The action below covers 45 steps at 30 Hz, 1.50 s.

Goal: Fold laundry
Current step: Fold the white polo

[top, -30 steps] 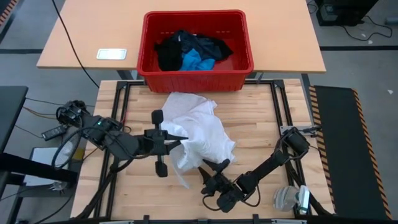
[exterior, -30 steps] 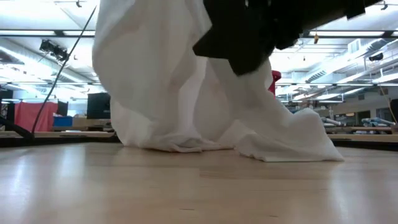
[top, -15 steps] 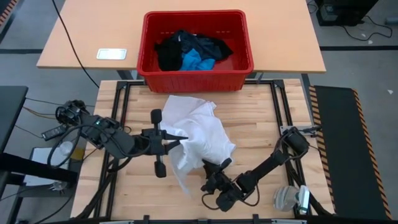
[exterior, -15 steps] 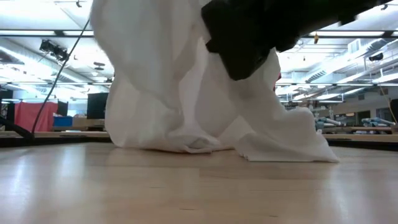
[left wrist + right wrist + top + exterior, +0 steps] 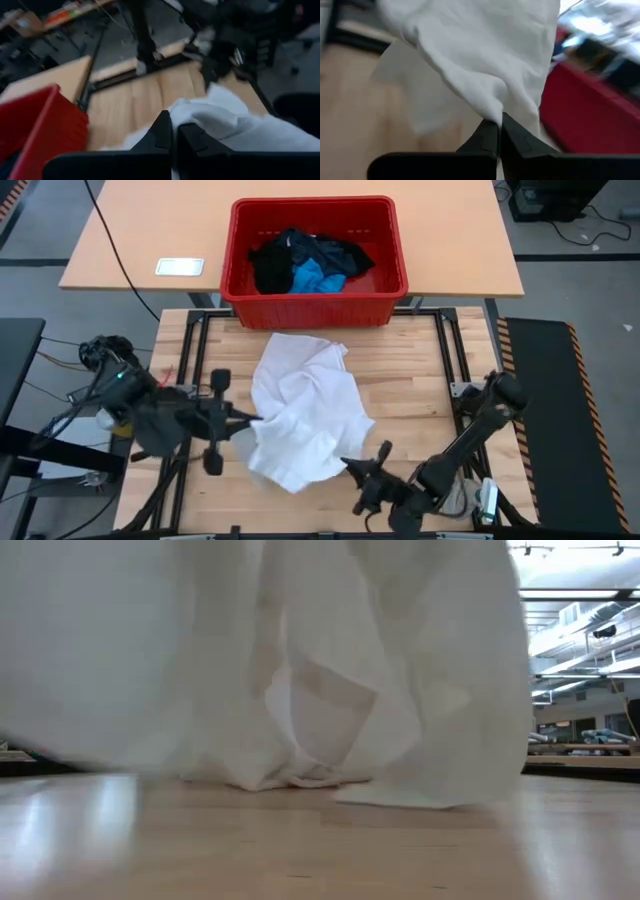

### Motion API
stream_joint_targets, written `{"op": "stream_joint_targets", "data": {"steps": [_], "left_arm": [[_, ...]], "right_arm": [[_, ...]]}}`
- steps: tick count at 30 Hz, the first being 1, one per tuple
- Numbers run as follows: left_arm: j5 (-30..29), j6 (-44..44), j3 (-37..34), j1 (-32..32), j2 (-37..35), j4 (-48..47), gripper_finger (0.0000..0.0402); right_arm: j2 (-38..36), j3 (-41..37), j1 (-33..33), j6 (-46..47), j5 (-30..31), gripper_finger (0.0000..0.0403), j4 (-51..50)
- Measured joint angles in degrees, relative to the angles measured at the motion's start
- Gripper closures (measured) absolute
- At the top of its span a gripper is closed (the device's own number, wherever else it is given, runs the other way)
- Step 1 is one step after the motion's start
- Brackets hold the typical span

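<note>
Left gripper (image 5: 252, 420) jaws pinched on white shirt (image 5: 305, 405) at its left edge. Shirt crumpled mid-bench (image 5: 410, 380) (partly lifted). Right gripper (image 5: 348, 467) jaws clamped on its near right hem.

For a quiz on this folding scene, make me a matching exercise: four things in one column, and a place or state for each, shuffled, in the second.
Things:
1. white shirt
2. bright blue piece
3. left gripper
4. right gripper

Places or states:
A. inside the red crate, among black garments
B. shut on the shirt's near right edge
C. spread rumpled on the wooden table
D. shut on the shirt's left edge

Pairs: 1-C, 2-A, 3-D, 4-B
</note>
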Motion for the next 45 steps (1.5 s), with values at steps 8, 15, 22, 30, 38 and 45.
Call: {"op": "stream_joint_targets", "data": {"steps": [8, 15, 22, 30, 38, 45], "left_arm": [[3.35, -11.95, -0.03, -6.4, 0.78, -14.8, 0.0397], [4.27, -7.25, -9.11, -7.26, 1.07, -10.23, 0.0397], [7.19, 4.81, -19.03, -4.88, 1.09, 3.95, 0.0397], [4.09, 25.15, -15.69, -3.59, -4.5, 16.6, 0.0397], [10.17, 13.24, -15.81, 0.02, -8.44, 8.75, 0.0397], [21.62, 12.84, -15.93, -4.42, -5.25, 10.98, 0.0397]], "right_arm": [[-13.11, -0.03, -5.18, 23.56, -39.95, 0.0394, -28.38], [-22.38, -0.04, -5.87, 22.12, -52.25, 0.0393, -33.78], [-34.08, -0.04, -5.98, 22.33, -48.7, 0.0393, -38.29], [-42.0, 3.38, -6.38, 8.76, -47.84, 0.0393, -29.29], [-38.4, 4.83, -6.85, 17.96, -50.59, 0.0393, -38.81], [-34.17, 5.78, -5.04, 19.48, -65.15, 0.0393, -33.15]]}}
